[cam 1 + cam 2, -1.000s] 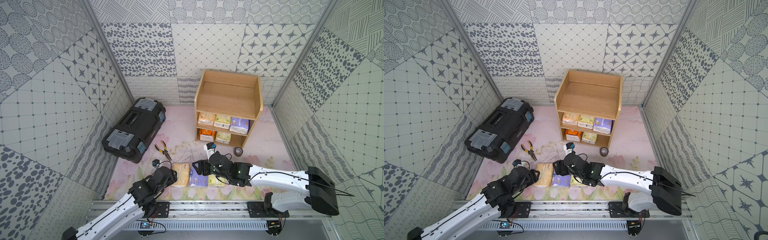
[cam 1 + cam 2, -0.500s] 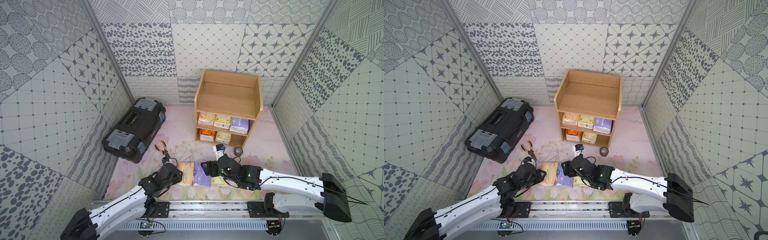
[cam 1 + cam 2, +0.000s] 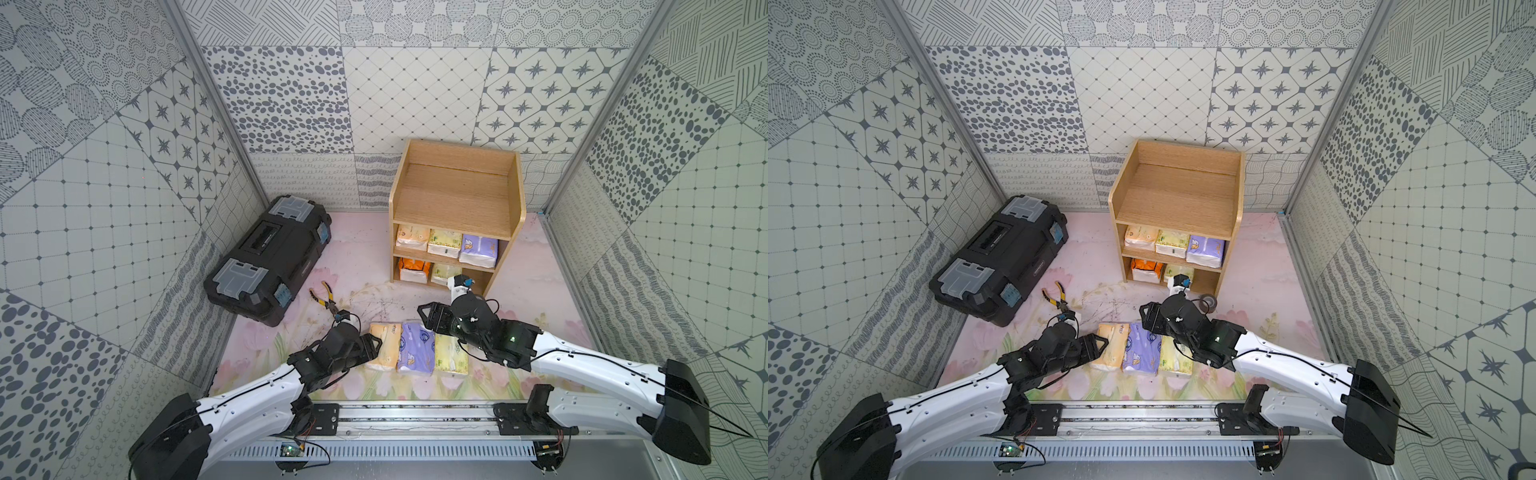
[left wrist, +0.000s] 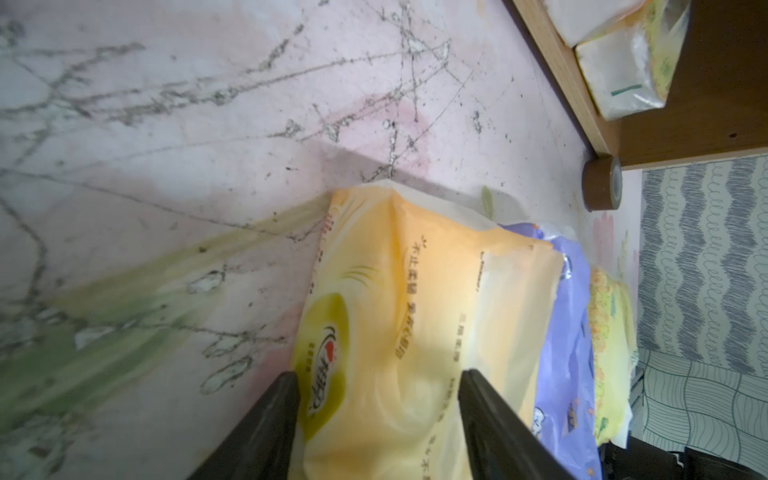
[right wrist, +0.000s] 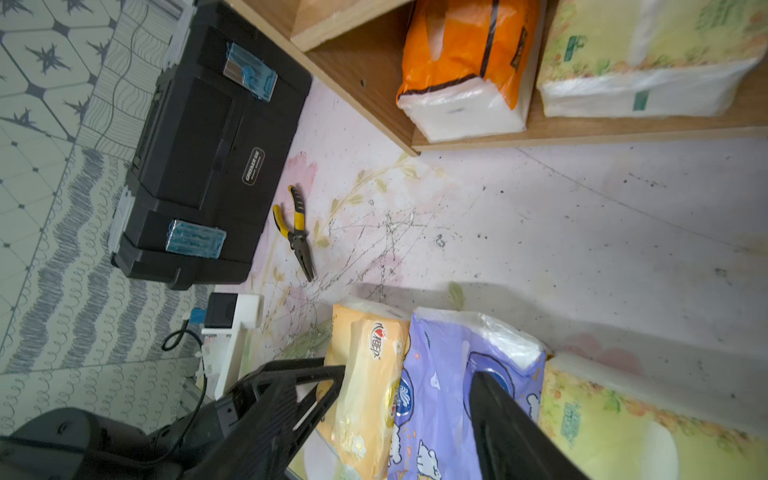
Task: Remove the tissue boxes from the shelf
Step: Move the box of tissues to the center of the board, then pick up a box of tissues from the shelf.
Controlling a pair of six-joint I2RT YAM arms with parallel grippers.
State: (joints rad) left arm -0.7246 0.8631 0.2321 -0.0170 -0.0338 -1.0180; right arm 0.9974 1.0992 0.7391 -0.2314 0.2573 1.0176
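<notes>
Since a second ago the left gripper [image 3: 372, 349] has pushed in from the left, and the row of three packs on the floor has slid a little to the right. The right gripper [image 3: 428, 320] has drifted the same way.

In both top views the cream pack [image 3: 384, 345], lavender pack [image 3: 415, 349] and green pack [image 3: 451, 353] lie side by side, touching, near the rail and well in front of the shelf [image 3: 457, 195]. The left gripper sits at the cream pack's left edge, and the right gripper is over the lavender pack's far end. The shelf holds five more: three packs [image 3: 444, 244] on the middle tier, and the orange pack [image 3: 412, 267] and a pale green pack [image 3: 441, 272] on the bottom tier. A toolbox [image 3: 270, 266] and pliers [image 3: 326, 293] lie off to the left. In a top view a tape roll [image 3: 1208, 302] stands just beside the shelf's right front corner.

From the left wrist, the fingers [image 4: 270, 415] stand apart with the cream pack [image 4: 415, 311] showing between them, not pinched. Whether they touch it I cannot tell.

From the right wrist, the right gripper [image 5: 405, 376] is spread wide above the cream pack [image 5: 365, 374] and lavender pack [image 5: 444, 365], gripping nothing. The green pack [image 5: 623, 424] lies just beside them. Beyond, the orange pack [image 5: 465, 54] sits on the bottom tier.
</notes>
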